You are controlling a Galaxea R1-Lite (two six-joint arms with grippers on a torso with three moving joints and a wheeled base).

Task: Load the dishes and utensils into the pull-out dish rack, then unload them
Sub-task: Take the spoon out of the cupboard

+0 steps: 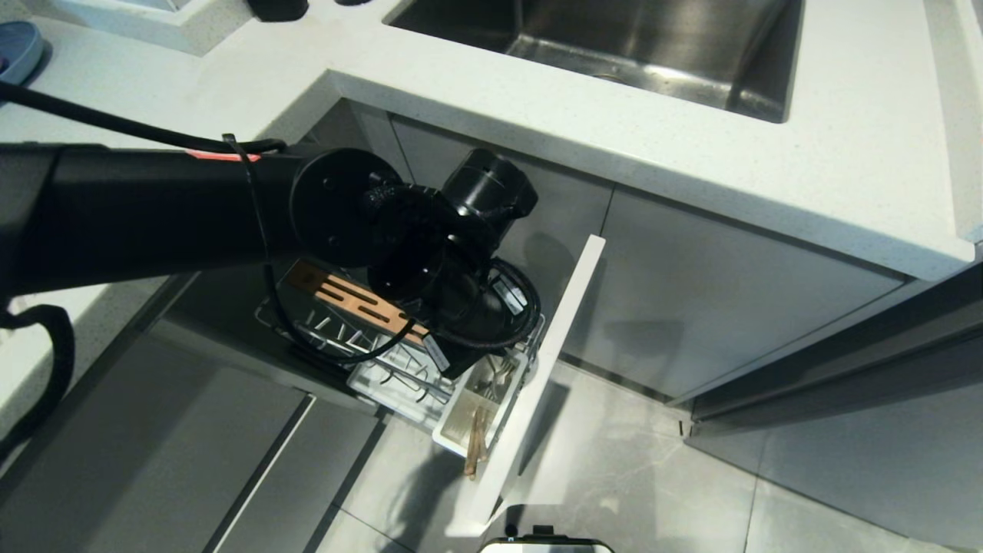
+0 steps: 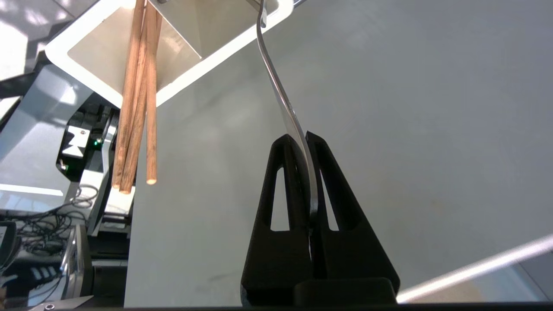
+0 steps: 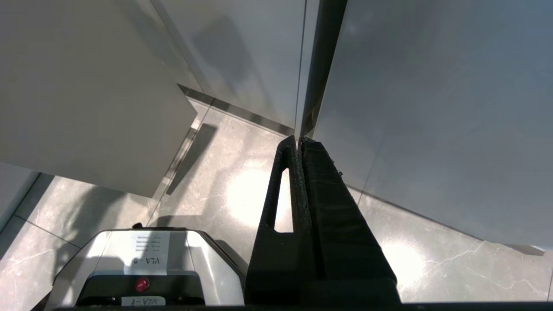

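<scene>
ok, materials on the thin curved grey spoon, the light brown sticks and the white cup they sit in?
Thin curved grey spoon: looks like polished metal, with mirror-like glints along its handle. Light brown chopsticks: apparently bare wood, matte with faint grain. White utensil cup: likely plastic, smooth with rounded moulded rims, though that is less certain.

spoon (image 2: 285, 108) bowl end cut off, rack (image 1: 399, 376) half hidden by arm (image 1: 153, 207)

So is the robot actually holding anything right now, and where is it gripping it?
Yes. The left end effector pinches the spoon by its handle end, the bowl end in the utensil cup. The right end effector holds nothing.
</scene>
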